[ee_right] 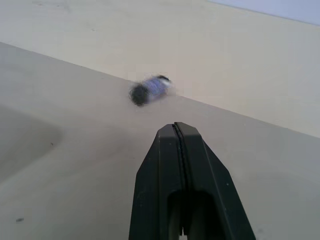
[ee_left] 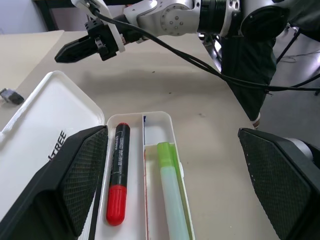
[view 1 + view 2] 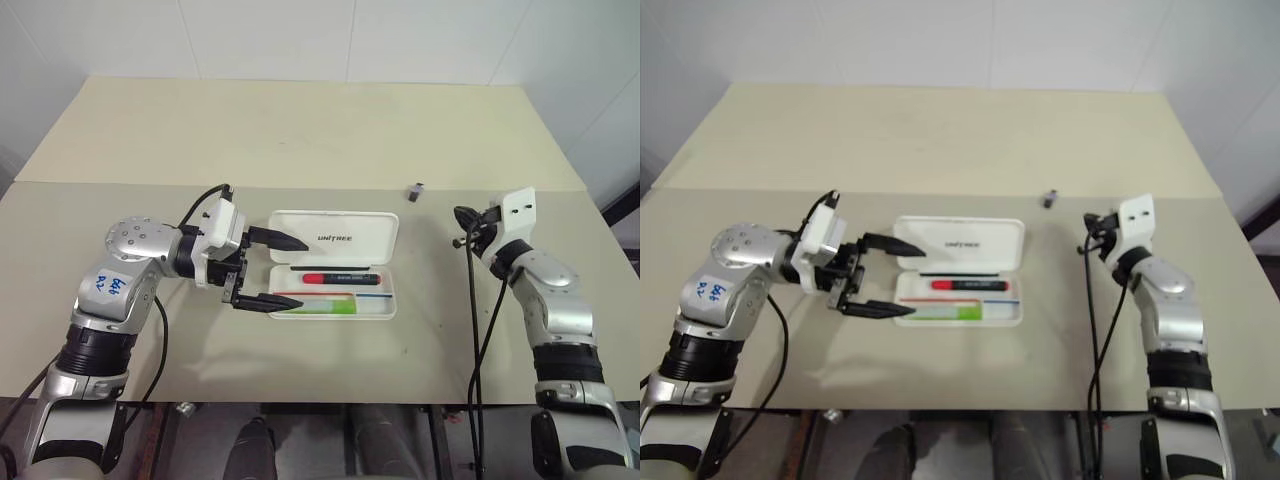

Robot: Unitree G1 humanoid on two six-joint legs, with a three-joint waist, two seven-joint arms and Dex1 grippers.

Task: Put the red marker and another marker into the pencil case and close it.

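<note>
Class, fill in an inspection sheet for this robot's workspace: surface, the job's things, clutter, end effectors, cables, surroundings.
Surface: beige table, a seam across it.
Job's things: white pencil case open, lid back; red marker and green highlighter lie inside, in separate compartments.
Clutter: small dark grey lump beyond the case.
End effectors: left end effector open at the case's end; right end effector shut, empty, aimed toward the lump.
Cables: black cable hangs along the right arm.
Surroundings: white wall behind.
</note>
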